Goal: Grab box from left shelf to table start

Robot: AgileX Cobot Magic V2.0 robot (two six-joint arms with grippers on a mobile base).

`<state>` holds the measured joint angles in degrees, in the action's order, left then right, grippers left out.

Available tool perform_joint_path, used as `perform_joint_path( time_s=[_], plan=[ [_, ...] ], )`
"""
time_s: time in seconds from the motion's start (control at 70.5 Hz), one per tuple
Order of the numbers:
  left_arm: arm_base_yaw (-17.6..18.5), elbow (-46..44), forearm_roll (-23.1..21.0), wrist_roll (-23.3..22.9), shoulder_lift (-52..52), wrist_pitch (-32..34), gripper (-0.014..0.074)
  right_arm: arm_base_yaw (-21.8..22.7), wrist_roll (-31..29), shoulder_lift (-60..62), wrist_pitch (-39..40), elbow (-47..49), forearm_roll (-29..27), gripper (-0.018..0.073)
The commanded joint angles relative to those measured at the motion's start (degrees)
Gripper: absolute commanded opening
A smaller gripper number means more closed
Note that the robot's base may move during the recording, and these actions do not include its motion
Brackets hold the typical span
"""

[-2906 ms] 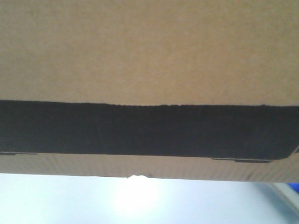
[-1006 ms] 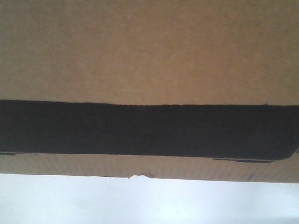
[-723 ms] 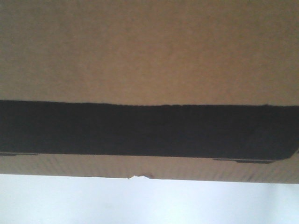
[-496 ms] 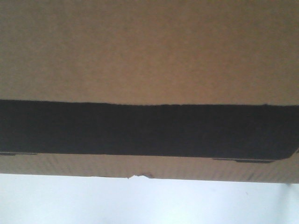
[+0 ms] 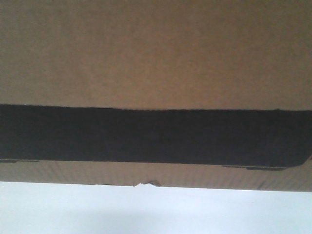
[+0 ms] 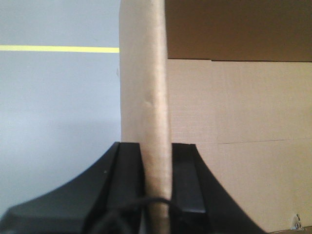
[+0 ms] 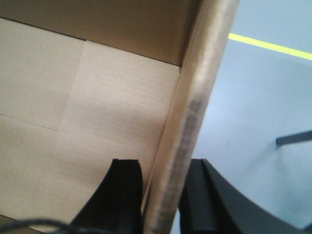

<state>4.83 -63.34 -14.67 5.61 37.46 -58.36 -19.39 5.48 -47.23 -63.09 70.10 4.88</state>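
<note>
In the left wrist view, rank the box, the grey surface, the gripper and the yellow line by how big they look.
1. box
2. grey surface
3. left gripper, though it sits nearest the camera, which makes it look bigger
4. yellow line, by far the smallest

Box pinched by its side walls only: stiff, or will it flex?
Likely light: box interior looks bare. Walls may flex: left gripper and right gripper each pinch one thin corrugated wall. Nicked lower edge suggests it tears easily.
</note>
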Motion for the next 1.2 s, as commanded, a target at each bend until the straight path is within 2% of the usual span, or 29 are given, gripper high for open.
perform_joint_path(
  time_s=[0.0, 1.191],
  plan=[
    [1.1, -2.6, -15.3, 0.0, -0.2, 5.9, -0.0097, -0.5, -2.8, 0.1, 10.0, 1.7, -4.9, 0.0070],
    [1.1, -2.6, -15.3, 0.0, -0.2, 5.9, -0.0097, -0.5, -2.8, 0.1, 10.0, 1.7, -4.9, 0.0070]
  ],
)
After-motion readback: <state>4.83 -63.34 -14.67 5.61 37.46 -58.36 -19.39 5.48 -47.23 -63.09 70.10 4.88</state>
